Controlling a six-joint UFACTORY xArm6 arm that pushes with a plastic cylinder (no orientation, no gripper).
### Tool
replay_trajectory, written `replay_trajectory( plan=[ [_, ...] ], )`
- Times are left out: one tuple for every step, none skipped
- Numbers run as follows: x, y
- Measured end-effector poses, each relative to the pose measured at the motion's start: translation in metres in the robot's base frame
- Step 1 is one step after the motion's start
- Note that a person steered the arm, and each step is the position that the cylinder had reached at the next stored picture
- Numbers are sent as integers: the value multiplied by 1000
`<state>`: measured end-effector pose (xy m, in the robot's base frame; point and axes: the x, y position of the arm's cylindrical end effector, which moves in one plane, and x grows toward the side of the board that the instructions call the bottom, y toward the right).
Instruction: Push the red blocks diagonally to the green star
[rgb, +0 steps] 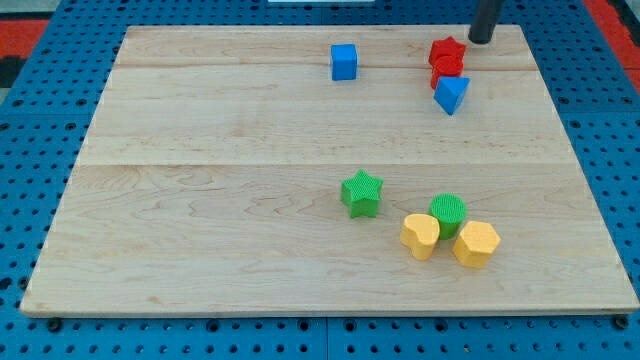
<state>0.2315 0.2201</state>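
Wood desk (200, 200) all round, and going left to right we've got a blue cube (344, 61) near the top, a green star (362, 193) lower down around the middle, then a yellow block (421, 236), a green cylinder (449, 213) and a second yellow block (476, 243) bunched just right of the star. Up top right sit the red ones: a red star (447, 51) with another red block (445, 73) tucked right under it (shape hard to make out), and a blue triangle (451, 94) touching that from below. Our tip (480, 40) is just up and right of the red star, close but apparently not touching yet.

No hand on this rig, only a rod, so nothing to open or close.

For the push, we reckon coming in from that top-right corner is right, since the green star lies down and to the left. Tricky bit: the blue triangle rides along underneath, and two stacked reds can split apart. We'd aim through the middle of the pair and go slow, re-centring if one slips off sideways.
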Motion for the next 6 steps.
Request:
replay_trajectory(
  plan=[
    [22, -71],
    [22, -139],
    [17, -106],
    [33, -35],
    [46, -85],
    [46, -164]
  ],
)
